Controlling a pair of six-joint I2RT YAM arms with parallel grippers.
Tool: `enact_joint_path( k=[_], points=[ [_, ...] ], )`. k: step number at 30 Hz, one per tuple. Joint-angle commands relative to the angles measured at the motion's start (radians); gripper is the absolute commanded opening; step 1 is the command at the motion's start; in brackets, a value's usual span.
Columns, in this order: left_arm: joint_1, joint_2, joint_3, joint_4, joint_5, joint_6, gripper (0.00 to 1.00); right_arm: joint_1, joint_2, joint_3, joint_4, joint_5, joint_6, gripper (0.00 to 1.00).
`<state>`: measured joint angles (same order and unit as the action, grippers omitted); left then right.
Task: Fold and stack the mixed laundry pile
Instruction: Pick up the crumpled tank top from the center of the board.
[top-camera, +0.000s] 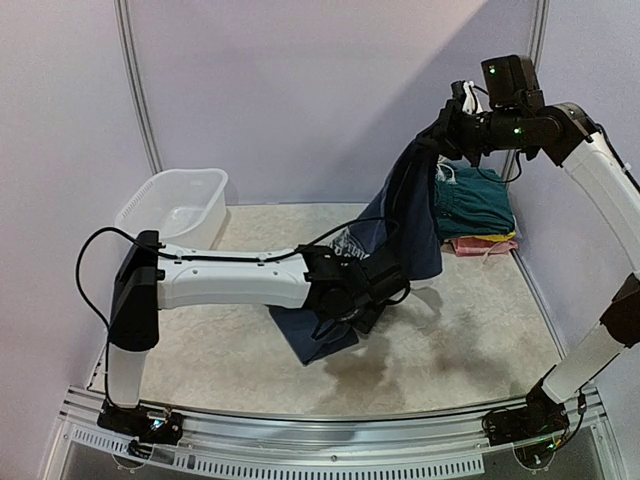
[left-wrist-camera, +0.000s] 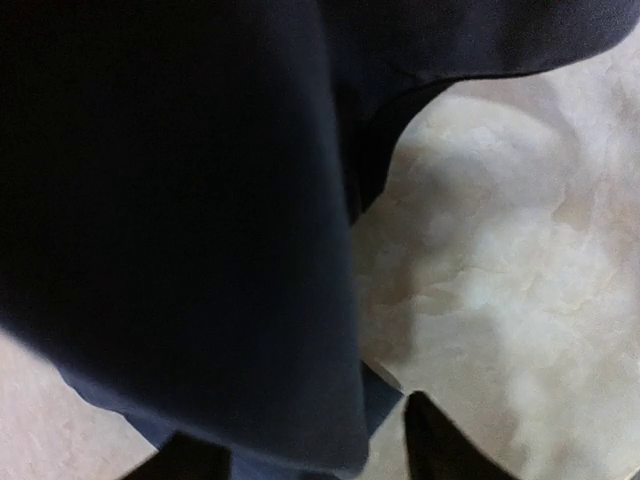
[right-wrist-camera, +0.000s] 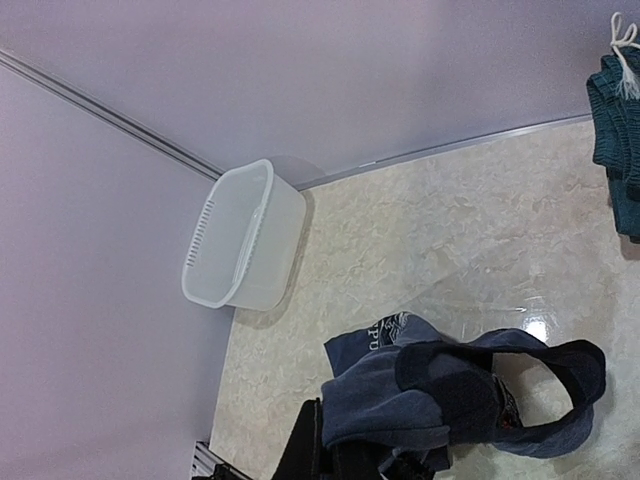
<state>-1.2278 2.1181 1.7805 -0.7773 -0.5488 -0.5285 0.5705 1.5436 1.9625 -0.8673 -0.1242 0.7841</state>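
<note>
A navy T-shirt with white print hangs from my right gripper, which is raised high at the back right and shut on its upper edge. In the right wrist view the shirt bunches against my right gripper. The lower end of the shirt rests on the table. My left gripper reaches into the hanging cloth at mid height. In the left wrist view the shirt drapes between the parted fingers of my left gripper, and table shows beside the right finger. Folded dark teal shorts lie at the back right.
A white plastic tub stands at the back left near the wall, also in the right wrist view as the tub. Pink and yellow cloth lies under the teal shorts. Walls close off the back and both sides.
</note>
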Motion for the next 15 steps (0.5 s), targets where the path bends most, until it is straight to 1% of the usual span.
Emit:
enact_joint_path(
  k=[1,2,3,4,5,8,12,15],
  points=[
    [0.045,0.013,0.003,-0.061,-0.122,-0.026,0.46,0.006,-0.041,0.029,-0.043,0.054,0.004,0.00],
    [0.060,0.001,-0.019,-0.045,-0.103,-0.014,0.36,0.006,-0.047,0.029,-0.050,0.058,0.004,0.00],
    [0.071,-0.008,-0.033,-0.031,-0.072,-0.001,0.24,0.006,-0.053,0.029,-0.057,0.064,0.003,0.00],
    [0.080,-0.021,-0.039,-0.031,-0.050,0.009,0.06,0.006,-0.057,0.029,-0.063,0.070,0.002,0.00],
    [0.082,-0.037,-0.044,-0.045,-0.042,0.020,0.00,0.005,-0.063,0.029,-0.069,0.076,0.000,0.00],
    [0.082,-0.124,-0.074,-0.097,-0.004,0.080,0.00,0.005,-0.084,0.033,-0.090,0.104,-0.012,0.00],
    [0.090,-0.311,-0.106,-0.228,0.088,0.161,0.00,0.006,-0.122,0.035,-0.114,0.144,-0.045,0.00],
    [0.128,-0.444,-0.085,-0.356,0.261,0.208,0.00,0.005,-0.149,0.042,-0.148,0.174,-0.065,0.00]
  ],
)
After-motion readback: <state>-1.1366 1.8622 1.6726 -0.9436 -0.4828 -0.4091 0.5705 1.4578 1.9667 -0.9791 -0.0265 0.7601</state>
